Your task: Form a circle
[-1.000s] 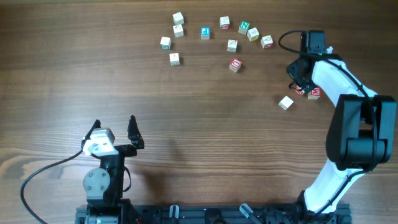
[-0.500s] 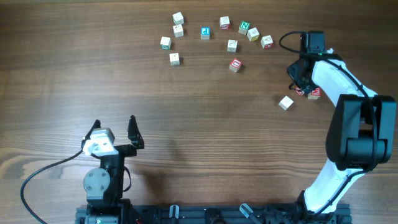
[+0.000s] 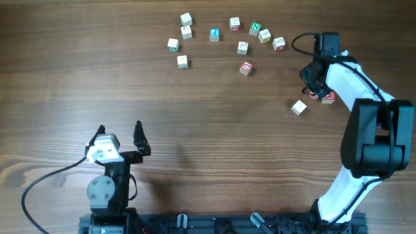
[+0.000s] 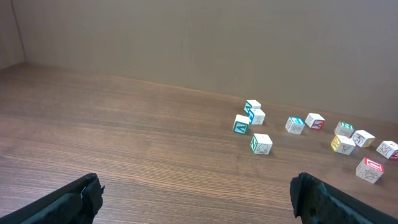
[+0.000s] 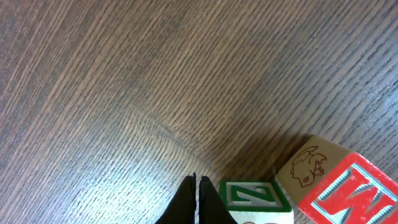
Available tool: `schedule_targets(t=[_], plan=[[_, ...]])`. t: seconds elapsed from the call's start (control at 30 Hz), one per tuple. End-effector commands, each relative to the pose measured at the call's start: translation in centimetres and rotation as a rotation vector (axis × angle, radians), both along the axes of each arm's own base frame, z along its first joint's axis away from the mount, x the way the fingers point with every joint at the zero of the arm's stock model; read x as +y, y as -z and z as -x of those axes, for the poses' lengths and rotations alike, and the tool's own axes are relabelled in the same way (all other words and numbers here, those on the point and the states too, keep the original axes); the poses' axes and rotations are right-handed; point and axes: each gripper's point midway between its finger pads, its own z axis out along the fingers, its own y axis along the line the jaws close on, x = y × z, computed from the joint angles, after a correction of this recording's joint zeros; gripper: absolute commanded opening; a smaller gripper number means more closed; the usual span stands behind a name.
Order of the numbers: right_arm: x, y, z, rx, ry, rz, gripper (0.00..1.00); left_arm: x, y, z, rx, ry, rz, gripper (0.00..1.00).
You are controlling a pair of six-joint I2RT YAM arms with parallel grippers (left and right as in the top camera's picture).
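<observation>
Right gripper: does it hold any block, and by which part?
Nothing is held: the right gripper is shut empty, beside the green-lettered wooden block.

surface: wooden table (image 3: 214,149) | on it: letter blocks (image 3: 242,47) scattered in a loose arc, far side

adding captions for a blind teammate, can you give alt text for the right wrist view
Closed black fingers of the right arm poke in from the bottom edge over a wooden table, nothing between them. Close beside them, at lower right, two toys sit together: a green-lettered block, and a block with an animal drawing on its tan side and a red letter on another.
</observation>
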Motion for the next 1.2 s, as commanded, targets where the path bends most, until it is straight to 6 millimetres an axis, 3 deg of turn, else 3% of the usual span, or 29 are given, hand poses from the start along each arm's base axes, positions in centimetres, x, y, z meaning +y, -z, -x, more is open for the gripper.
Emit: schedule_targets(t=[0.0,0.4,1.17], plan=[[0.1,-0.6,-1.0,-0.023,-0.049,0.016,0.05,0.0,0.1,0.0,-0.003,0.007,-0.022,1.00],[1.1,-0.8,-1.9,-0.044,-0.155,-0.005,0.05,0.0,0.1,0.0,-0.003,0.007,-0.022,1.00],[0.5,-0.4,-0.6,0.009,-0.114,0.012,0.05,0.0,0.1,0.0,-0.003,0.007,-0.022,1.00]])
